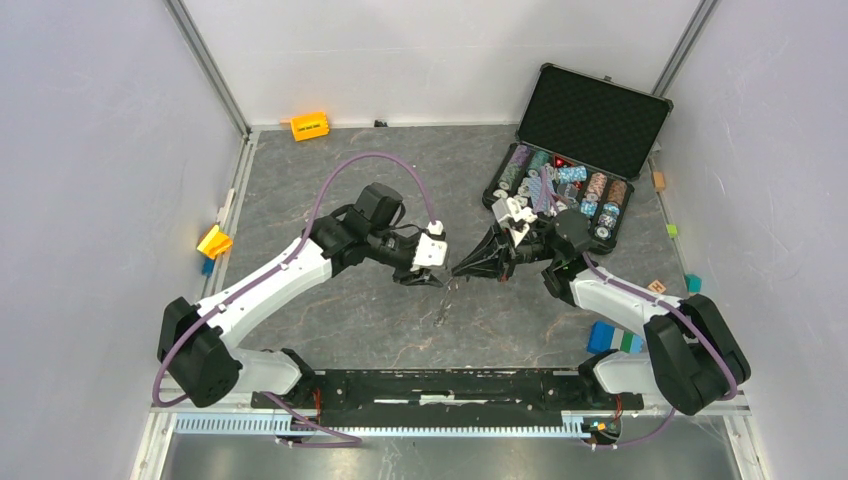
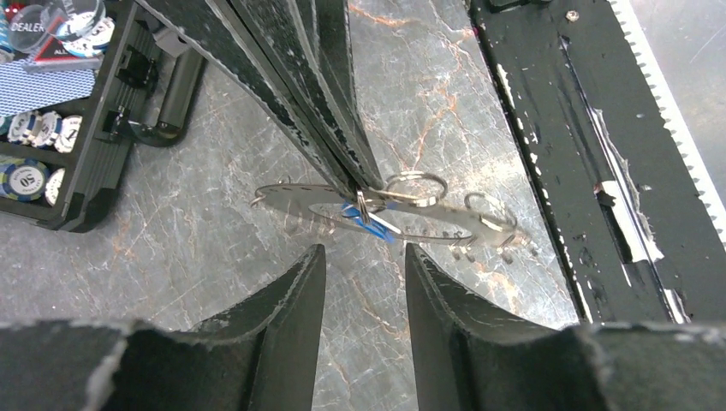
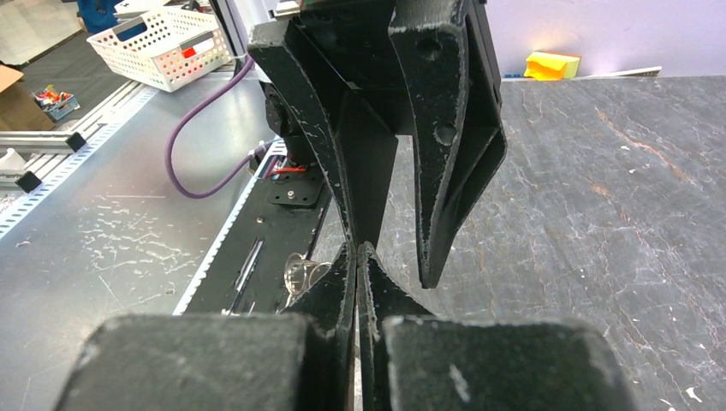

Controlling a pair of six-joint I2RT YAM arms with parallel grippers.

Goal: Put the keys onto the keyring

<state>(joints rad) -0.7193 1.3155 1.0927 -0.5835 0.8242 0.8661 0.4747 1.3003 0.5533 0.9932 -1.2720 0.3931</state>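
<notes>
The keyring [image 2: 445,224] is a flat grey hoop with small split rings and keys hanging along it. It is held above the table in the left wrist view. A key with a blue head [image 2: 370,224] hangs on it by the grip point. My right gripper [image 2: 358,184] comes in level from the right and is shut on the hoop's edge. My left gripper [image 2: 364,250] is open and empty, just short of the hoop. In the top view both grippers meet tip to tip, left [image 1: 432,274] and right [image 1: 460,269], with the keyring [image 1: 443,303] dangling below. In the right wrist view my right gripper [image 3: 356,250] is pressed shut and one small ring [image 3: 300,272] shows beside it.
An open black case [image 1: 500,205] of poker chips stands at the back right, near the right arm; its wall [image 2: 94,188] shows in the left wrist view. Small coloured blocks lie along the table edges [image 1: 213,241]. The black base rail [image 1: 450,385] runs along the near edge.
</notes>
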